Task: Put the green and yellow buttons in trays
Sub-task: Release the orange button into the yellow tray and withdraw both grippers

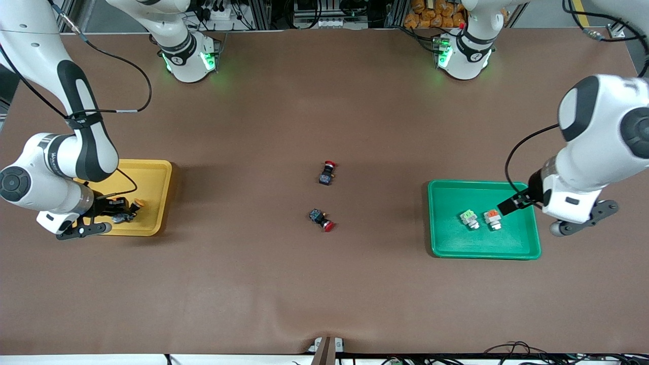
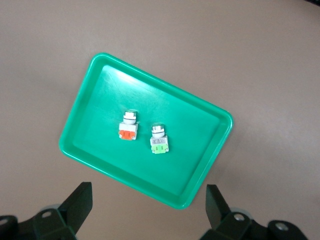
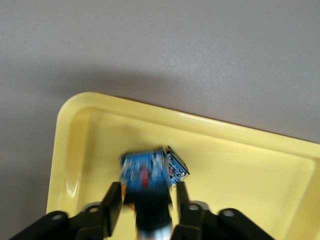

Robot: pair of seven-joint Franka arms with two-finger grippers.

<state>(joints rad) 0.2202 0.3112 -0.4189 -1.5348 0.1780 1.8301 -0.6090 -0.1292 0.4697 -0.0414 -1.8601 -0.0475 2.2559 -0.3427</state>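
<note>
My right gripper (image 1: 117,209) is low over the yellow tray (image 1: 152,172). Its fingers (image 3: 112,205) stand slightly apart from a blurred black-blue button (image 3: 145,175) between them. A second blue-based button (image 3: 176,167) lies on the yellow tray (image 3: 240,160) just beside it. An orange-yellow cap (image 1: 137,204) shows by the gripper. My left gripper (image 1: 513,203) is open and empty, raised over the green tray (image 1: 484,251) at its end toward the left arm. In the green tray (image 2: 190,150) lie two pale buttons, green-topped (image 1: 469,218) (image 2: 160,141) and orange-topped (image 1: 492,219) (image 2: 128,129).
Two red-capped switches with black-blue bodies lie on the brown table midway between the trays, one (image 1: 327,173) farther from the front camera than the other (image 1: 321,219). Both arm bases stand along the table's edge farthest from the front camera.
</note>
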